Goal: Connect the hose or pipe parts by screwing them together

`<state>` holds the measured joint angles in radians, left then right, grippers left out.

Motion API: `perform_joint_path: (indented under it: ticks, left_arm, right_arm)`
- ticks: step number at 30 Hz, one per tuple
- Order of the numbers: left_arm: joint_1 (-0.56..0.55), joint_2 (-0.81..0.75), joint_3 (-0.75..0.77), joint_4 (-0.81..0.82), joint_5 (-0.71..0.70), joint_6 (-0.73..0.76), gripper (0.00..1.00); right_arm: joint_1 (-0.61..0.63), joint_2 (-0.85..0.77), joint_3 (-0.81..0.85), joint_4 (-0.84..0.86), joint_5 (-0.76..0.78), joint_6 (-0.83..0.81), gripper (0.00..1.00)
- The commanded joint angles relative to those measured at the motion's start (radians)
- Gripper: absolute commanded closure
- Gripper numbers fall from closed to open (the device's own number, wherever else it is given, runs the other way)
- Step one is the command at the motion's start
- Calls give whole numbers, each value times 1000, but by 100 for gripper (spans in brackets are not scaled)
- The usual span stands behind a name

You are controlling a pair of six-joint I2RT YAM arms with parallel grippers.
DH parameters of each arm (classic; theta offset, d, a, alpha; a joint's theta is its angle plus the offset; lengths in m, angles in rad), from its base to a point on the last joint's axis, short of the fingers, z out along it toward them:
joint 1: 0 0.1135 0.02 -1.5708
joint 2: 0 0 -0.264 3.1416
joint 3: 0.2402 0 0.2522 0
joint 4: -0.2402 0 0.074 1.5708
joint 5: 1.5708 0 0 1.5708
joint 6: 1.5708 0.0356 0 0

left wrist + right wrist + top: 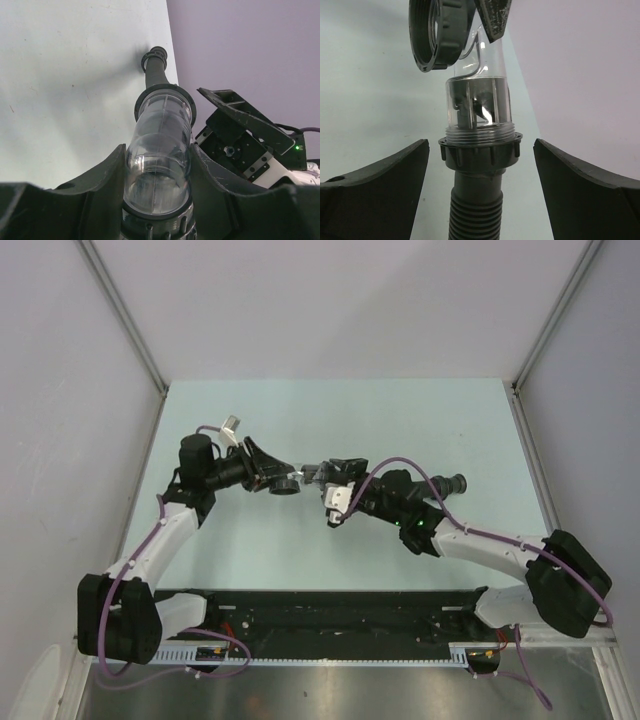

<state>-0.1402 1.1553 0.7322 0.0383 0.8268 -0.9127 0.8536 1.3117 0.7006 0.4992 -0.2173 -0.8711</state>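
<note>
Here the left gripper (159, 152) clamps the clear fitting (161, 125) between its jaws. The right gripper (481, 146) stands wide, both fingers apart from the grey ribbed hose (477, 217), whose collar (480, 154) sits on the fitting's threaded end, over the pale green table (400, 420).

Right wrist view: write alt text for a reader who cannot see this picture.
A clear pipe sits atop a black ribbed collar and a grey ribbed hose, running up the middle of the open right hand, whose dark fingers flank it with gaps on both sides. A second black threaded ring sits at the pipe's upper end, above a pale table.
</note>
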Motion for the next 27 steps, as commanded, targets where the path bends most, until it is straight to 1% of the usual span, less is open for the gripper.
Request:
perform_joint_path:
  ticks: [1, 6, 10, 13, 14, 15, 16, 17, 18, 19, 20, 21, 22, 23, 24, 25, 26, 27]
  left_arm:
    - [11, -34, 50, 32, 48, -49, 100]
    - [11, -34, 55, 32, 55, -64, 100]
    - [11, -39, 58, 32, 69, -77, 100]
    - [11, -49, 61, 34, 74, -65, 100]
    - [11, -52, 62, 37, 71, -51, 100]
    - [11, -60, 62, 54, 69, -4, 100]
    - [10, -66, 61, 76, 74, 27, 100]
    - [7, -87, 43, 109, 77, 88, 100]
    - [-5, -104, 29, 185, 77, 128, 100]
    - [-13, -121, 15, 211, 69, 170, 100]
    - [-21, -152, -11, 236, 64, 264, 100]
    - [-39, -166, -25, 274, 64, 317, 100]
    - [-48, -177, -36, 287, 69, 365, 99]
    - [-56, -190, -57, 296, 77, 449, 100]
    - [-68, -190, -65, 305, 90, 481, 100]
    - [-76, -189, -71, 308, 124, 509, 100]
    - [-84, -183, -79, 310, 136, 570, 100]
    - [-104, -181, -83, 311, 144, 601, 100]
  right_arm:
    - [18, 18, 5, 55, 9, -23, 10]
    - [22, 55, 13, 71, 42, -26, 8]
    - [22, 84, 23, 85, 87, -34, 13]
    - [22, 96, 39, 93, 84, -32, 40]
    - [21, 98, 45, 88, 73, -28, 54]
    - [15, 90, 53, 79, 58, -19, 59]
    - [6, 86, 77, 47, -2, 25, 64]
    - [-10, 78, 92, 21, -52, 52, 65]
    - [-43, 67, 109, -35, -156, 87, 66]
    - [-63, 67, 144, -65, -209, 157, 69]
    - [-86, 69, 169, -100, -265, 191, 72]
    - [-106, 73, 192, -175, -368, 219, 73]
    - [-151, 92, 235, -210, -423, 265, 76]
    - [-175, 101, 252, -237, -477, 289, 76]
    - [-197, 116, 267, -269, -601, 314, 76]
    - [-253, 144, 283, -280, -669, 345, 77]
    - [-277, 162, 309, -284, -727, 403, 78]
    - [-298, 176, 324, -290, -826, 434, 78]
